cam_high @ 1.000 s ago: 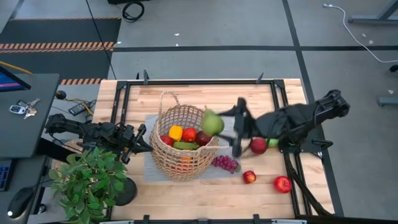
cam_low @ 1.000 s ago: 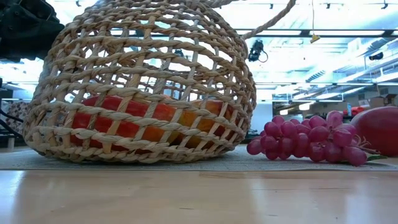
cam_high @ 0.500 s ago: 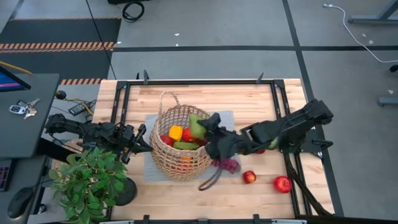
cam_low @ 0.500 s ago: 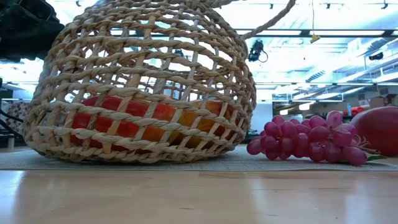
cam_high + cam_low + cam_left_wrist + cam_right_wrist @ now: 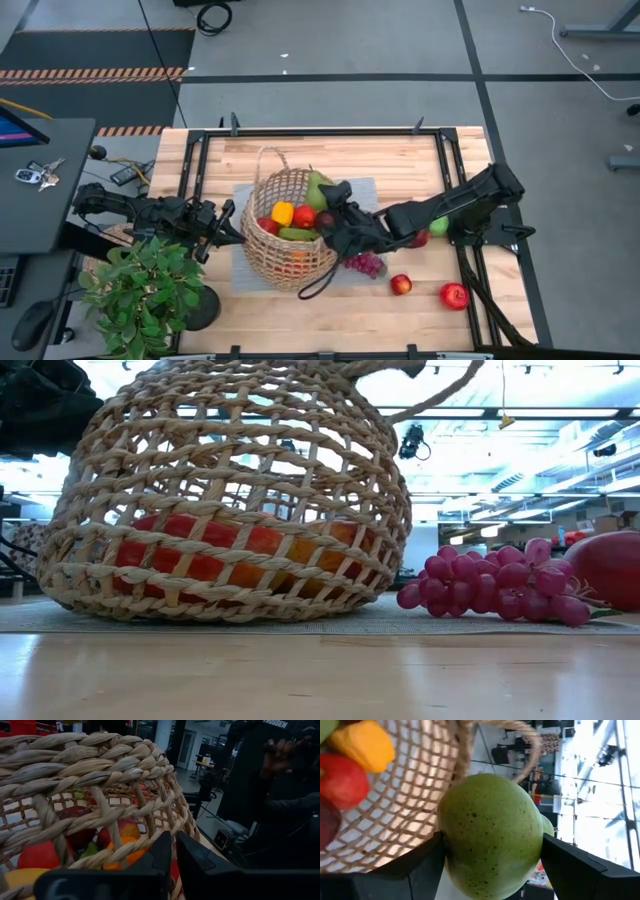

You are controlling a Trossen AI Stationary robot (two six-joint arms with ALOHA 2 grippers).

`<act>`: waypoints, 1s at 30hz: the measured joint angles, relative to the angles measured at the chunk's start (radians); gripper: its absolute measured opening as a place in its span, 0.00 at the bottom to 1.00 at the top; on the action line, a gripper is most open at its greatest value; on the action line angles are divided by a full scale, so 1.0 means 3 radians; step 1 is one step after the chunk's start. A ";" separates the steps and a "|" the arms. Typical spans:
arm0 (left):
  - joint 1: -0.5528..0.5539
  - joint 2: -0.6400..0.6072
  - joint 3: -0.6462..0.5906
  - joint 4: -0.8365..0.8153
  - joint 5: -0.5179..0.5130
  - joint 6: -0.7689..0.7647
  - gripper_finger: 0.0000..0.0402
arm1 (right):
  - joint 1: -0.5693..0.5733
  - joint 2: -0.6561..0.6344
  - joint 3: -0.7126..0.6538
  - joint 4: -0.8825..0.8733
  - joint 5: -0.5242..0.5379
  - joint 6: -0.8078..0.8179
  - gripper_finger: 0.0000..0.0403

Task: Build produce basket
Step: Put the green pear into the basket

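Observation:
The tan wicker basket (image 5: 290, 240) stands on a grey mat (image 5: 243, 272), holding a yellow bell pepper (image 5: 283, 212), red apples (image 5: 304, 216) and a red-orange mango (image 5: 230, 555). My right gripper (image 5: 327, 202) is shut on a green pear (image 5: 316, 186) over the basket's far right rim. My left gripper (image 5: 232, 226) is shut on nothing, beside the basket's left side. Purple grapes (image 5: 363, 264), two red apples (image 5: 400, 284) (image 5: 454, 295) and a green fruit (image 5: 438, 227) lie on the table to the right. My left gripper points its two closed, empty fingers at the basket's woven left side, coming level from the table's left. The basket's bottom rests on the mat. My right gripper pinches the pear's wide body (image 5: 492, 840) between its two fingers (image 5: 427, 862), one on each side, coming from the table's right. The pear is lifted clear, above the basket's opening.
A leafy potted plant (image 5: 140, 290) stands at the near left corner, close to my left arm. A red fruit (image 5: 420, 238) lies under my right arm. The low view shows the grapes (image 5: 500, 585) and a red fruit (image 5: 612, 565) right of the basket (image 5: 230, 500).
My right gripper has carried the green pear toward the table's left, from beside the basket's right rim to over its opening, with the arm stretching out and lowering. The basket and my left gripper have stayed in place.

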 joint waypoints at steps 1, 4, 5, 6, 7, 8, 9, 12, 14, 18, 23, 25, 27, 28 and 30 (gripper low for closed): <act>0.0000 0.0001 0.0000 -0.0001 0.0000 -0.0001 0.08 | 0.0020 -0.0039 0.0000 0.0003 0.0029 0.0011 0.76; 0.0000 0.0001 0.0000 -0.0001 0.0000 -0.0001 0.07 | 0.0081 -0.0152 0.0000 0.0091 0.0053 0.0006 0.76; 0.0000 0.0000 -0.0001 0.0000 0.0000 -0.0001 0.07 | 0.0087 -0.0192 0.0000 0.0139 0.0002 -0.0001 0.76; 0.0000 0.0001 0.0000 -0.0001 0.0000 0.0000 0.07 | 0.0093 -0.0236 0.0000 0.0183 -0.0111 -0.0002 0.76; 0.0000 0.0000 0.0000 -0.0001 0.0000 0.0000 0.07 | 0.0095 -0.0285 0.0000 0.0221 -0.0256 0.0002 0.76; 0.0000 0.0001 -0.0001 0.0000 0.0000 -0.0001 0.07 | 0.0095 -0.0335 0.0000 0.0258 -0.0411 0.0013 0.76; 0.0000 0.0001 0.0000 0.0000 0.0000 0.0000 0.08 | 0.0082 -0.0385 0.0001 0.0293 -0.0553 0.0014 0.76; 0.0000 0.0000 0.0000 -0.0001 0.0000 -0.0001 0.09 | 0.0024 -0.0490 0.0001 0.0352 -0.0915 0.0073 0.76; 0.0000 0.0001 -0.0001 -0.0001 0.0000 0.0000 0.09 | -0.0047 -0.0548 0.0001 0.0345 -0.1218 0.0168 0.76; 0.0000 0.0000 -0.0001 -0.0001 0.0000 -0.0001 0.08 | -0.0279 -0.0578 0.0001 0.0354 -0.1788 0.0395 0.77; 0.0000 0.0000 0.0000 -0.0001 0.0000 -0.0001 0.07 | -0.0726 -0.0394 0.0001 0.0328 -0.2501 0.0556 0.77; 0.0000 0.0001 -0.0001 -0.0001 0.0000 -0.0001 0.08 | -0.0880 -0.0269 0.0001 0.0317 -0.2849 0.0598 0.77; 0.0000 0.0001 -0.0001 -0.0001 0.0000 -0.0001 0.09 | -0.0992 -0.0148 0.0001 0.0318 -0.3064 0.0604 0.77; 0.0000 0.0000 -0.0001 -0.0001 0.0000 0.0000 0.09 | -0.1038 -0.0092 0.0001 0.0320 -0.3116 0.0599 0.77; 0.0000 0.0001 0.0000 -0.0001 0.0000 -0.0002 0.09 | -0.1113 0.0013 0.0001 0.0334 -0.3137 0.0597 0.77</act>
